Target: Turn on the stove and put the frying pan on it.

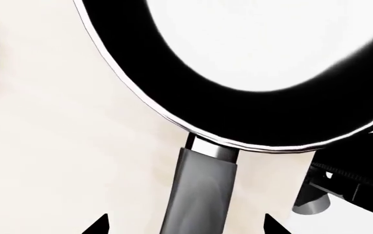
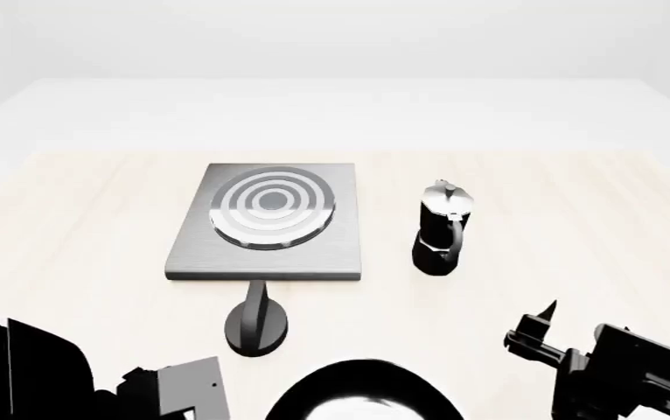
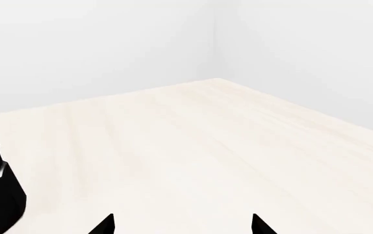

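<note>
moka pot (image 2: 442, 229): black and silver, upright on the worktop; handle to the right
worktop (image 2: 568, 210): pale wood grain; white walls behind

Pale light-wood table (image 2: 79, 227), carrying a flat square grey metal stove plate (image 2: 268, 255) with ringed burner near the middle. Just in front, a small black round knob (image 2: 255, 325). To the right, apart, a black-and-silver moka pot (image 2: 443, 229). At the near edge, a round black frying pan (image 2: 365, 395), probably resting on the wood.
</note>
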`<state>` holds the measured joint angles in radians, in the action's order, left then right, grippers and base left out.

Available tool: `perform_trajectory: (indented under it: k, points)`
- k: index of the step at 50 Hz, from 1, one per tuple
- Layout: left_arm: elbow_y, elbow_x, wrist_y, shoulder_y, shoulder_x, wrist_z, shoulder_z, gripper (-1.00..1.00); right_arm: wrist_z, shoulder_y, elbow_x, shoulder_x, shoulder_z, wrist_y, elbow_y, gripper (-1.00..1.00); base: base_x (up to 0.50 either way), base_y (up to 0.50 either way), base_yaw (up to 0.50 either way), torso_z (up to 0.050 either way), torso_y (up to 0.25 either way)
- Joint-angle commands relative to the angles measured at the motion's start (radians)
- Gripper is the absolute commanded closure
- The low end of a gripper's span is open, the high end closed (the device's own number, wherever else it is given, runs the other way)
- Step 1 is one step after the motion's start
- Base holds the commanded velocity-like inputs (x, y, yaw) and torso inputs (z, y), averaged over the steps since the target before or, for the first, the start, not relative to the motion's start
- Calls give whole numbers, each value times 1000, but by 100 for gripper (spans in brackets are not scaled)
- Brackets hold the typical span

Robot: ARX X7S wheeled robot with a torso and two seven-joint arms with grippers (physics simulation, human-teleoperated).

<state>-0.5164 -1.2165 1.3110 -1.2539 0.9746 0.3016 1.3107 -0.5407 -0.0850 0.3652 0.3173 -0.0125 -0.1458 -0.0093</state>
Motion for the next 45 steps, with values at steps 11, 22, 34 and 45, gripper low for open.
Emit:
perform_trajectory:
  k: [11,22,34,45]
  points:
    - [98,104,-85,65,-35,77,69,-100,-4,1,4,2,-4,2,-2,-100,0,0,0,0,0]
    - [131,127,-115,92,-50,108,95,-100,-4,0,6,4,-7,4,-1,-100,0,0,0,0,0]
    - [118,111,-114,102,-42,85,90,100,-5,0,10,6,-8,4,-5,-100,0,0,0,0,0]
    - [125,100,-116,99,-38,73,81,100,-9,2,10,8,-11,3,-10,-100,0,0,0,0,0]
